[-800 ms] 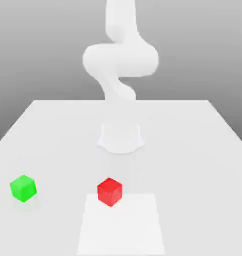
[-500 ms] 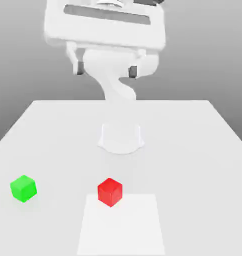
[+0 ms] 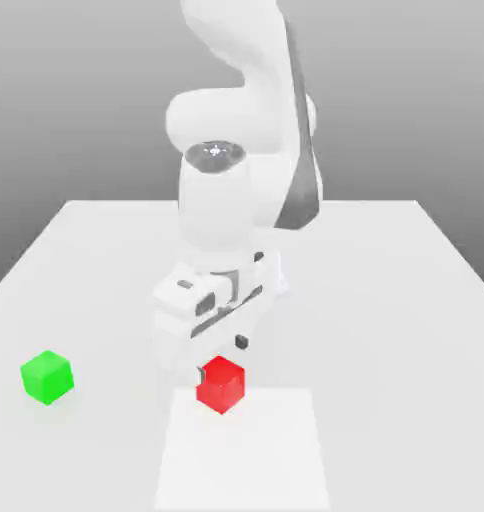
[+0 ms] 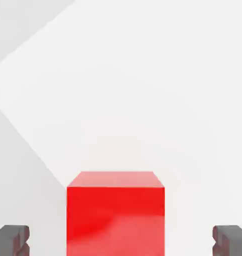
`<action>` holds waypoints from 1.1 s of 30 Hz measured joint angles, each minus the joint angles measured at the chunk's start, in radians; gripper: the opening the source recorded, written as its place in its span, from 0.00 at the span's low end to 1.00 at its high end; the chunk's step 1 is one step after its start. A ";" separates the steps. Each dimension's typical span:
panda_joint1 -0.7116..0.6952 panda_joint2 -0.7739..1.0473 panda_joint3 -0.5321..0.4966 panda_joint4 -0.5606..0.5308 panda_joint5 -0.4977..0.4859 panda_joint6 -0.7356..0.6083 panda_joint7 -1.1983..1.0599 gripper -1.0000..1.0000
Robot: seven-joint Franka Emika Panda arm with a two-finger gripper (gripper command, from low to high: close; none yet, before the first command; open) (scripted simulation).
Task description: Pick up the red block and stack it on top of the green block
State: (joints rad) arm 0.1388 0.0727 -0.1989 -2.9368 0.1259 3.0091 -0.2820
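While the white two-finger gripper (image 3: 222, 358) hangs just behind and above it, the small bright red cube (image 3: 221, 385) rests on the white table (image 3: 406, 290); jaws spread fully, holding nothing. In the hand view the cube (image 4: 115, 212) lies between the dark fingertips (image 4: 11, 241), touching neither; the small bright green cube (image 3: 47, 377) sits well apart toward the exterior view's left.

The exterior view looks across the table (image 3: 406, 260) from its near edge, slightly from above, facing the arm (image 3: 231, 190) head-on at middling range. The hand view rides on the arm's hand, looking down past the fingertips (image 4: 10, 240), very close. Both views share the red block (image 3: 221, 384) (image 4: 115, 212) and the table around it.
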 joint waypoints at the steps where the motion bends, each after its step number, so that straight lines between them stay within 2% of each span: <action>1: -0.041 0.036 0.052 0.005 0.040 0.030 -0.029 0.50; 2: -0.087 0.072 0.102 0.010 0.058 0.062 -0.041 0.50; 3: -0.115 0.093 0.132 0.013 0.067 0.080 -0.048 0.00; 10: -0.120 0.091 0.137 0.012 0.063 0.077 -0.045 0.00; 13: -0.080 0.003 0.070 -0.001 -0.030 0.003 0.020 0.00; 15: -0.099 -0.067 0.067 -0.011 -0.103 -0.056 0.072 0.00; 18: -0.125 -0.173 0.077 -0.027 -0.164 -0.146 0.116 0.00; 33: -0.474 -0.144 -0.163 0.190 -0.170 -0.332 0.415 0.00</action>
State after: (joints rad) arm -0.3355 -0.0717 -0.3618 -2.7463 -0.0438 2.6767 0.1330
